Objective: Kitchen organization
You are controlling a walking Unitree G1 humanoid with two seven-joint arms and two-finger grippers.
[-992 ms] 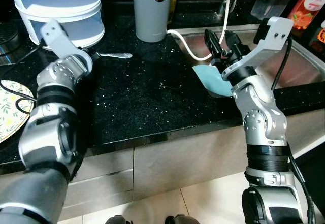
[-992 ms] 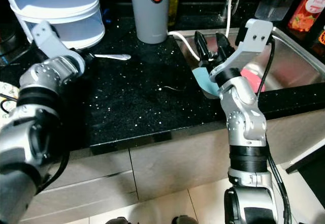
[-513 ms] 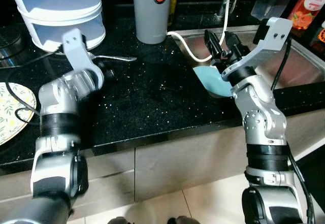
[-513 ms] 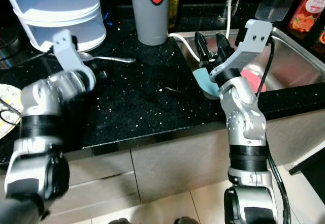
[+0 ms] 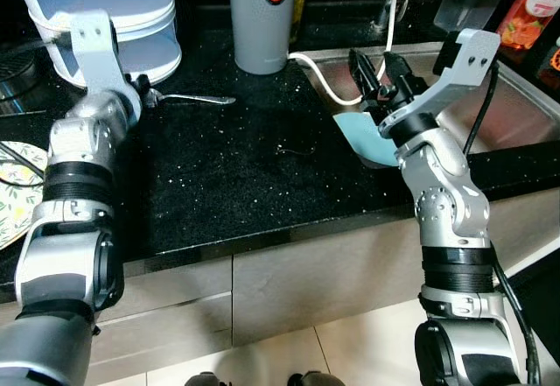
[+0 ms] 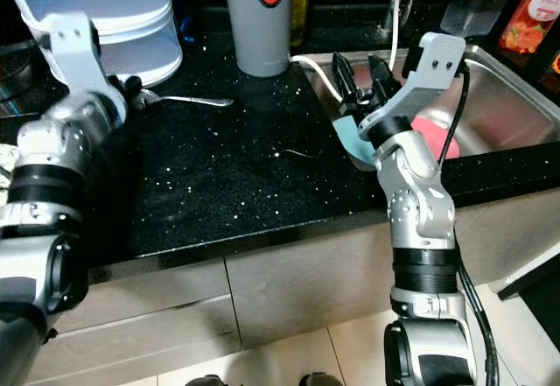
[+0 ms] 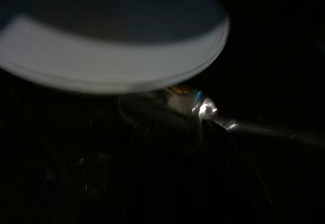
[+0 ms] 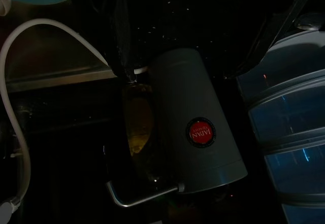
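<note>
A metal spoon [image 5: 199, 99] lies on the black counter [image 5: 245, 185] in front of the white tiered container [image 5: 114, 18]. My left gripper [image 5: 140, 87] is at the spoon's bowl end, close under the container. The dark, blurred left wrist view makes out a shiny bit of the spoon [image 7: 205, 109] below the container's white rim [image 7: 111, 66]. My right gripper [image 5: 374, 69] hovers open over a teal dish [image 5: 363, 136] leaning at the sink's edge. Its spread fingers [image 8: 122, 26] frame the grey canister [image 8: 195, 127] with a red logo.
The grey canister [image 5: 261, 18] stands at the back centre. A white hose [image 5: 324, 84] runs into the steel sink [image 5: 516, 115], where something pink [image 6: 433, 132] lies. A floral plate [image 5: 13, 193] sits far left. A small dark wire [image 5: 293, 150] lies mid-counter. Bottles [image 5: 534, 1] stand back right.
My left arm has swung back and to the left, toward the tiered container, with its gripper still by the spoon's bowl. The spoon and the right arm have barely moved.
</note>
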